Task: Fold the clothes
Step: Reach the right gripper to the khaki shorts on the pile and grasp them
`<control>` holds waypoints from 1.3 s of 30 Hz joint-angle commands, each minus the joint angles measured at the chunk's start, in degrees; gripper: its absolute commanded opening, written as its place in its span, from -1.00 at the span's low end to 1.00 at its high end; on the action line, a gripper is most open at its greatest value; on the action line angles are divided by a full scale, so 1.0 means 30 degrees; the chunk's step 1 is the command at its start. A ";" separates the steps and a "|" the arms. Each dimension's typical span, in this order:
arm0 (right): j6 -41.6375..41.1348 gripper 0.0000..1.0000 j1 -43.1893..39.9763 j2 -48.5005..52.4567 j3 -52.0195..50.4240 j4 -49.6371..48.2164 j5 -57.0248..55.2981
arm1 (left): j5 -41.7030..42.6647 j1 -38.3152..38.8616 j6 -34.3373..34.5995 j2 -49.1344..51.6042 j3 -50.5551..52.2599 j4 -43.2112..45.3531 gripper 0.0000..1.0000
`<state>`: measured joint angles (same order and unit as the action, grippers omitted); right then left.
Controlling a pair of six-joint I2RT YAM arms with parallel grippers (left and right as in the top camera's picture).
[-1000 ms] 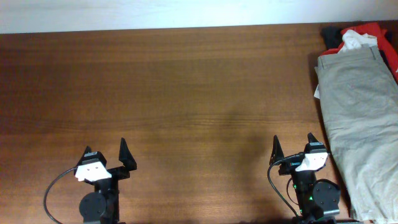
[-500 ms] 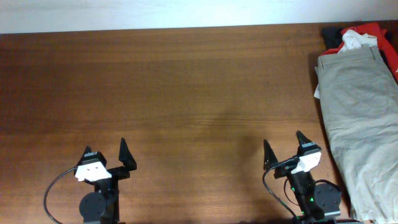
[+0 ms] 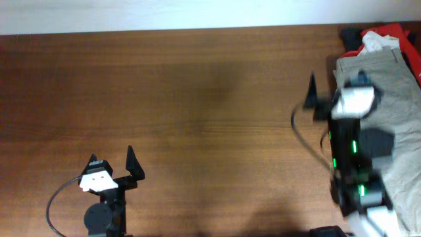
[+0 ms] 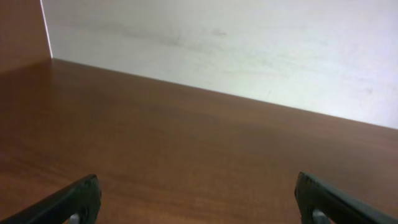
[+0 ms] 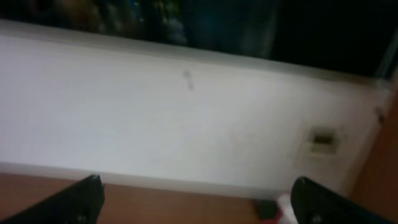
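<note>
The khaki clothes (image 3: 400,79) lie flat along the table's right edge, waistband at the far end. My right arm is raised over their left side and hides part of them. My right gripper (image 3: 327,93) is open and empty, up in the air beside the cloth's left edge. In the right wrist view the right gripper (image 5: 199,208) faces the white wall, jaws wide apart, and the khaki clothes are out of view. My left gripper (image 3: 113,162) is open and empty near the front left; in the left wrist view (image 4: 199,208) it holds nothing.
A red cloth (image 3: 396,33), a white cloth (image 3: 375,41) and a black garment (image 3: 348,36) are piled at the far right corner. The brown wooden table (image 3: 197,99) spreads left of the clothes. A white wall (image 4: 249,50) runs along the far edge.
My right arm has lifted from the front right and swung toward the far right, over the left side of the khaki clothes. The left arm has not moved.
</note>
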<state>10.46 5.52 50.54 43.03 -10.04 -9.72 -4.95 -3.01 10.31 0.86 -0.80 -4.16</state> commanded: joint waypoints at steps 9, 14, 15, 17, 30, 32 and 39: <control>0.1603 0.97 -0.3053 1.9147 1.5977 1.5081 -0.3738 | -0.0095 -0.0044 -0.0182 -0.0153 0.0095 -0.0058 0.98; 0.1377 0.97 -0.3162 2.4225 1.6058 1.4746 -1.0003 | -0.0095 -0.0044 -0.0175 -0.0153 0.0095 -0.0058 0.98; 0.1362 0.97 -0.3155 2.4443 1.6058 1.4294 -0.9996 | -0.0095 -0.0044 -0.0182 -0.0153 0.0095 -0.0058 0.98; 0.1078 0.98 -0.3264 2.4502 1.6058 1.3493 -0.9989 | -0.0095 -0.0044 -0.0182 -0.0153 0.0095 -0.0058 0.98; 0.0794 0.72 -0.4014 2.6272 1.6058 1.0528 -0.8065 | -0.0095 -0.0044 -0.0182 -0.0153 0.0095 -0.0058 0.98; 0.0794 0.65 -0.4058 2.6389 1.6058 0.9923 -0.8575 | -0.0095 -0.0044 -0.0182 -0.0153 0.0095 -0.0058 0.98; 0.0874 0.55 -0.5508 2.6782 1.6050 0.9639 -0.8619 | -0.0095 -0.0044 -0.0182 -0.0153 0.0095 -0.0058 0.99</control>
<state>13.52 -10.90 129.62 90.54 19.64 -34.68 -4.97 -3.01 10.31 0.73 -0.73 -4.27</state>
